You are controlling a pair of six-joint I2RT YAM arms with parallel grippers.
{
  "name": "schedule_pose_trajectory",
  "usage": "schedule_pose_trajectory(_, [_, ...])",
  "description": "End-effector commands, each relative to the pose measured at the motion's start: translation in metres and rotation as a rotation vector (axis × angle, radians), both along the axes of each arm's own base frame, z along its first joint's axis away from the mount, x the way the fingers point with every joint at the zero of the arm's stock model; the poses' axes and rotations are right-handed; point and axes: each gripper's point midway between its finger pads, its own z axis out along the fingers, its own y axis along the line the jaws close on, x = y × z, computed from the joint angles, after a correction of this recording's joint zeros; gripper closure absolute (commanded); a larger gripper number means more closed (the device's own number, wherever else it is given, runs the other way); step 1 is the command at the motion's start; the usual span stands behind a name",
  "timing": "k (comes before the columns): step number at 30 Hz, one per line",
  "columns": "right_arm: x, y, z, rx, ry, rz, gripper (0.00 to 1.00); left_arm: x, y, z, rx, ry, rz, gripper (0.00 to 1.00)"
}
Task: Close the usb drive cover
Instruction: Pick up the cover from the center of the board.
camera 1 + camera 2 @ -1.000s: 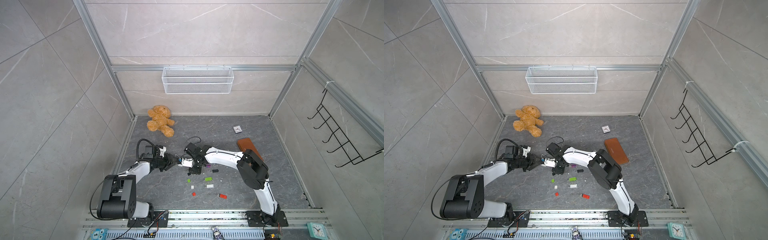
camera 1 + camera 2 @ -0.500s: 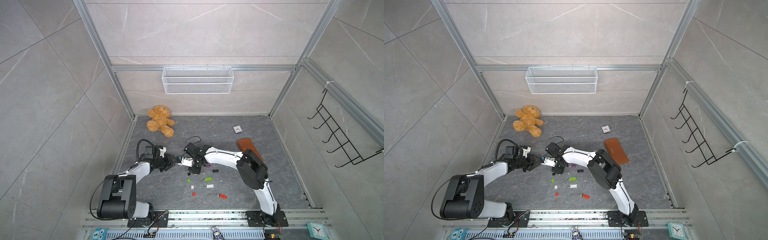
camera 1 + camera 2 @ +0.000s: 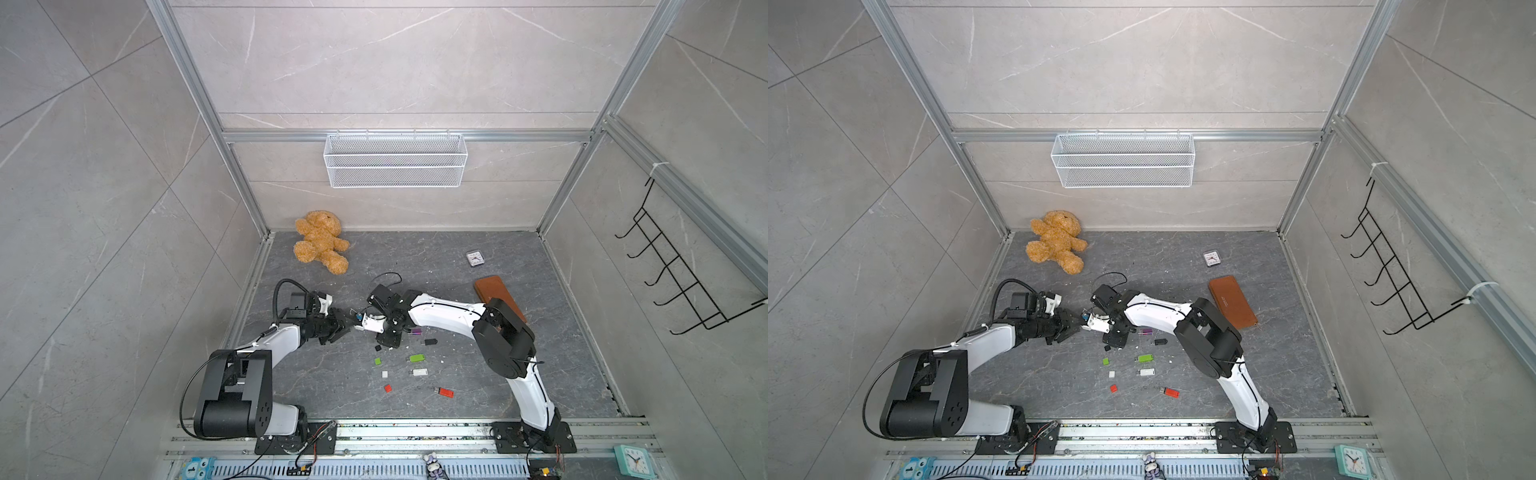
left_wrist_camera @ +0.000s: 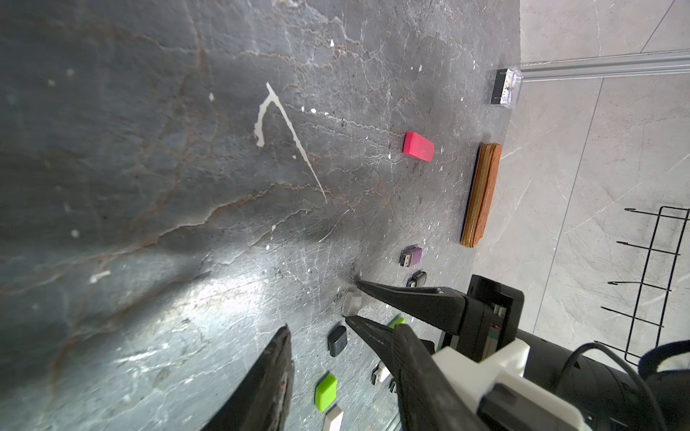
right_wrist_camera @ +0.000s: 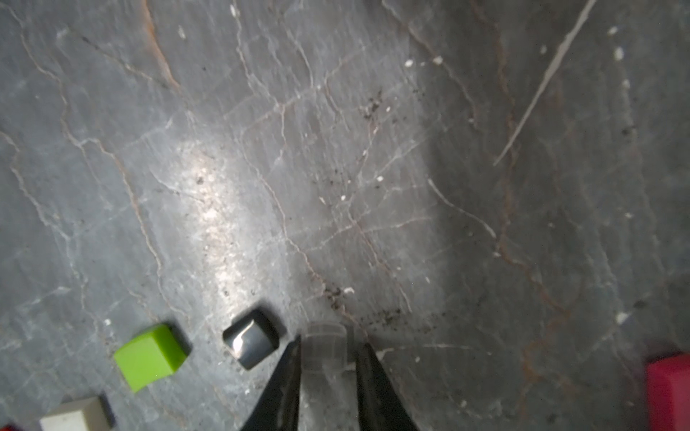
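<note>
**Held or at hand**
- clear cap (image 5: 324, 336): the cover in question. It lies on the grey stone surface (image 5: 336, 149), near the middle, just beside the black cap (image 5: 252, 341).
- right gripper (image 4: 353, 303), mine: the jaws stand either side of the clear cap, tight up to it. I cannot tell whether they pinch it yet.
- left gripper (image 3: 343, 325), mine: the jaws are apart with nothing seen between them, and the tips are near the right gripper.

**Hazards, as I judge them**
- The cap is small, smooth and see-through, so an off-centre squeeze may shoot it sideways or tip it on edge.
- My fingertips sit at the surface, and pressing lower may scrape the stone.
- The black cap lies just beside one finger and may be nudged or caught along with the clear one.
- My two grippers are close, so a careless lift risks a knock.
- The matching drive is not settled. The purple drive (image 4: 412, 256) and black drive (image 4: 417, 278) lie nearest, plugs bare.

**Surroundings**
- green cap (image 5: 149, 356) and white cap (image 5: 74, 416): beyond the black cap.
- pink block (image 4: 418, 146): well apart.
- green drive (image 3: 417, 357), white drive (image 3: 419, 372), red drive (image 3: 445, 392) and red cap (image 3: 387, 388): toward my bases.
- brown wallet (image 3: 500, 297), teddy bear (image 3: 320, 241) and small clock (image 3: 474, 258): well apart, no obstruction.
</note>
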Motion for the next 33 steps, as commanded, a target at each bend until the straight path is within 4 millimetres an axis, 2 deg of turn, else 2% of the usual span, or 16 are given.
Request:
schedule_pose_trajectory(1, [-0.015, -0.018, -0.034, -0.097, 0.066, 0.004, 0.75, 0.003, 0.000, 0.007, -0.011, -0.034, 0.000, 0.53])
schedule_pose_trajectory(10, [-0.013, -0.009, -0.019, -0.027, 0.039, 0.019, 0.77, 0.002, -0.003, 0.006, -0.035, -0.025, -0.006, 0.53])
schedule_pose_trajectory(18, [-0.011, 0.009, -0.001, 0.088, 0.015, 0.033, 0.78, -0.001, -0.012, 0.002, -0.102, 0.006, -0.030, 0.54])
schedule_pose_trajectory(33, [-0.004, 0.013, 0.021, 0.184, 0.001, 0.026, 0.78, -0.010, -0.033, -0.012, -0.170, 0.084, -0.098, 0.59])
